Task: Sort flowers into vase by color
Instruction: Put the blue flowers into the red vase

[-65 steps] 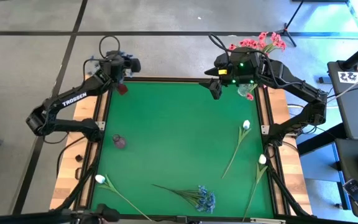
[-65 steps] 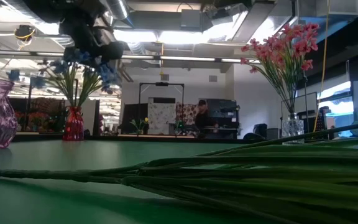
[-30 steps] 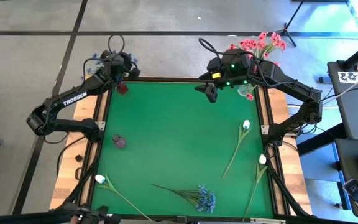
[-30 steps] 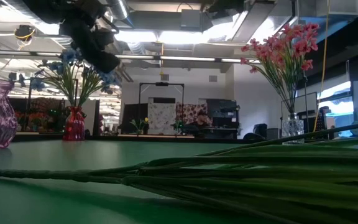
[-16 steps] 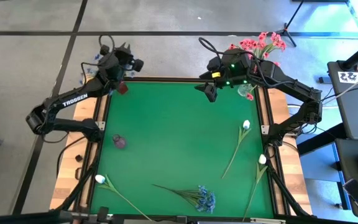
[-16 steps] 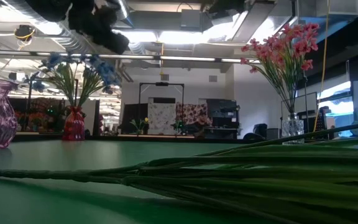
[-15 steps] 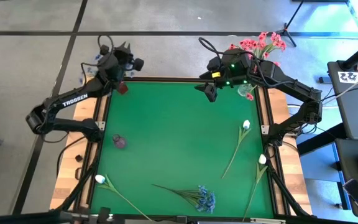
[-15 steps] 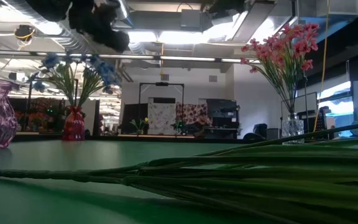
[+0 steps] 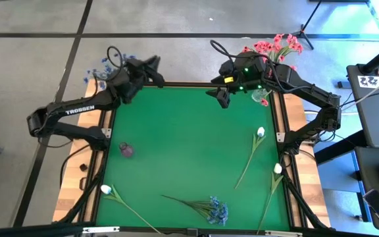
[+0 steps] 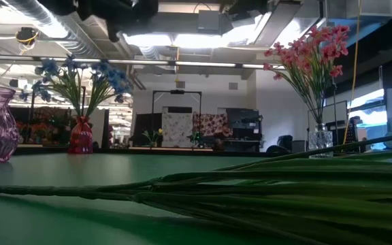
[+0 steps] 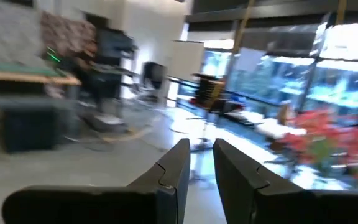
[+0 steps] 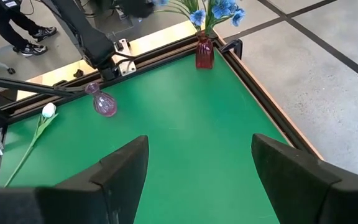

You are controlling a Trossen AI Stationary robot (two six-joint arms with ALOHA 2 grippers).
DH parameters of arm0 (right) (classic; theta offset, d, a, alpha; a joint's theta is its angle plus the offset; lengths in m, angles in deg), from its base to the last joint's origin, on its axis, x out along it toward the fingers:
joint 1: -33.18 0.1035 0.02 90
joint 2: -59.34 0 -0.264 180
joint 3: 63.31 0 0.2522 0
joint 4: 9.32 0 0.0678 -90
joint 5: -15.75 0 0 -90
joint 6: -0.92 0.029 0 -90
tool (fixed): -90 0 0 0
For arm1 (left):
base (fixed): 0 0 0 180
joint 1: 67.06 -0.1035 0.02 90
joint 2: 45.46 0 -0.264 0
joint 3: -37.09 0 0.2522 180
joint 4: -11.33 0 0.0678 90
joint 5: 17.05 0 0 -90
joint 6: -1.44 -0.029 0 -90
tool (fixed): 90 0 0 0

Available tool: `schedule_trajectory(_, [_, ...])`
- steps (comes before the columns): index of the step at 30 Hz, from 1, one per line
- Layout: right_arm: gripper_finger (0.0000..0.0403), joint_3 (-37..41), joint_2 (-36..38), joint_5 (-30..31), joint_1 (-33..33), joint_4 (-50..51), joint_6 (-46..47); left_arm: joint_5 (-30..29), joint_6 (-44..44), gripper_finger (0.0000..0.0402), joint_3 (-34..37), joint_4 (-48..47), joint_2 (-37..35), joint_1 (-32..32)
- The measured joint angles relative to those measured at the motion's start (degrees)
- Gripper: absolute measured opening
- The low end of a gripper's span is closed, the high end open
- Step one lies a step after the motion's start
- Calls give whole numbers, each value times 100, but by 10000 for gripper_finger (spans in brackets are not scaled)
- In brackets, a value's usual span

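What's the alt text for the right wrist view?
Past the right gripper, its jaws wide open and empty, a green table stretches to a far corner where a red vase holds blue flowers. A purple vase stands empty along the table's edge, with a white bud lying nearby.
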Motion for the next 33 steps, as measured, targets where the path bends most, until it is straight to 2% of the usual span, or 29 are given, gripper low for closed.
schedule_trajectory(8, [285, 0, 4, -112, 19, -224, -83, 89, 481, 97, 0, -2, 0, 1541])
schedule_trajectory(14, [285, 0, 7, -47, 439, -51, -253, 1466, 789, 117, 0, -44, 0, 2573])
schedule_trajectory(17, [285, 0, 7, 220, 806, 217, -304, 1832, 805, 119, 0, -44, 0, 3064])
schedule_trajectory(21, [285, 0, 9, 767, 1362, 715, -302, 1874, 1002, 115, 0, -44, 0, 3652])
schedule_trajectory(26, [285, 4, -64, 1132, 2118, 1299, -48, 1847, 1598, 108, 0, -39, 0, 4206])
schedule_trajectory(33, [285, 3, -142, 1873, 3468, 2172, 1411, 910, 1906, 101, -2, 314, 133, 5147])
